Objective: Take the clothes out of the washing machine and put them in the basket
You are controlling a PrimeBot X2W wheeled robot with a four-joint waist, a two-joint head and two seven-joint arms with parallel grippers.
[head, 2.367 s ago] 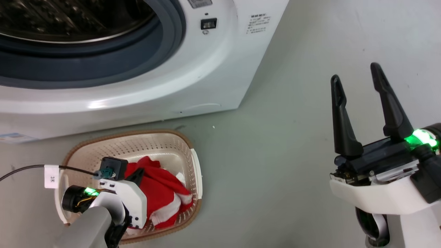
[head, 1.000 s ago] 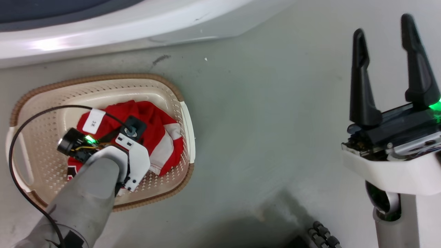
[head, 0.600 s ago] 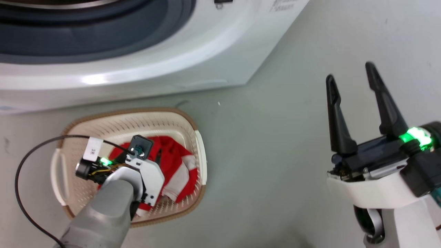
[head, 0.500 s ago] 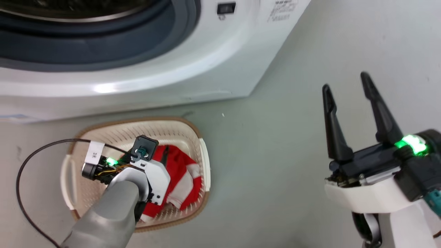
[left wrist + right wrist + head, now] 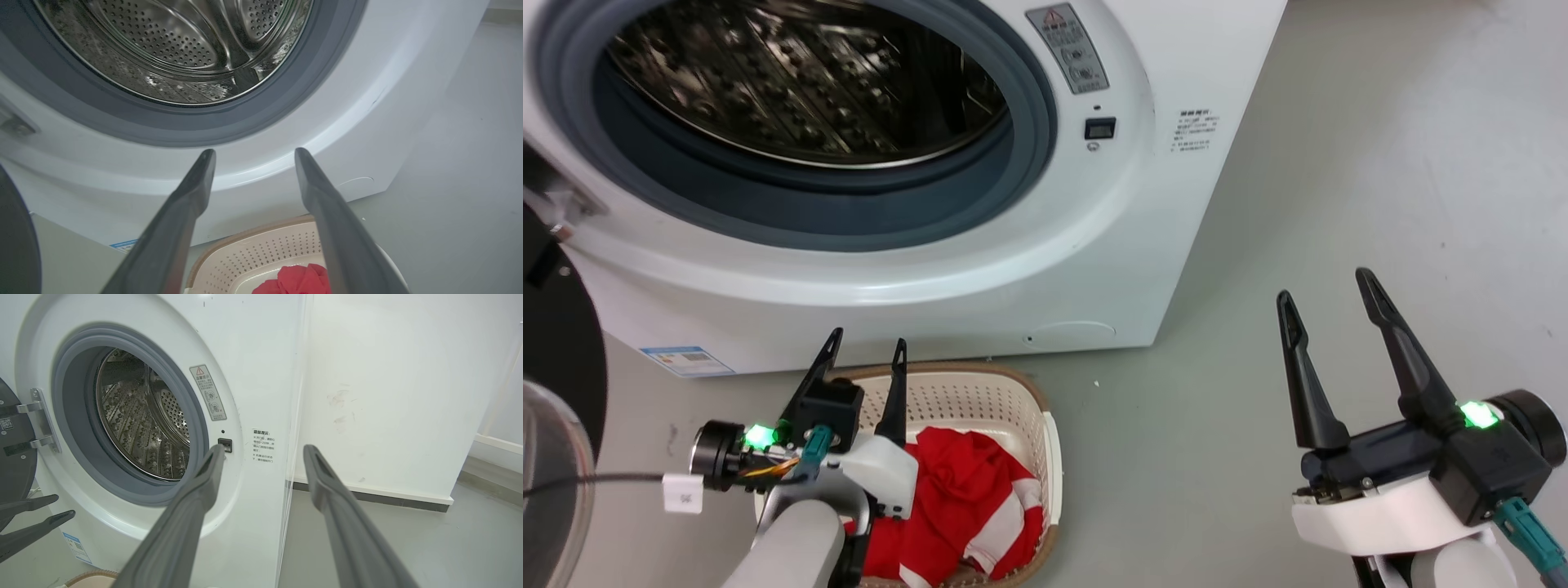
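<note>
The left end effector (image 5: 867, 340) and right end effector (image 5: 1324, 286) gape empty, pointing roughly forward.

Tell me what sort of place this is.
Probably a laundry corner, perhaps in a plain test room: a white front-loading washing machine, a cream basket holding red clothes in front of it, and a bare grey floor meeting a white wall.

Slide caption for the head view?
Red clothes in the basket before the open washing machine; left claw and right claw open, empty.
</note>
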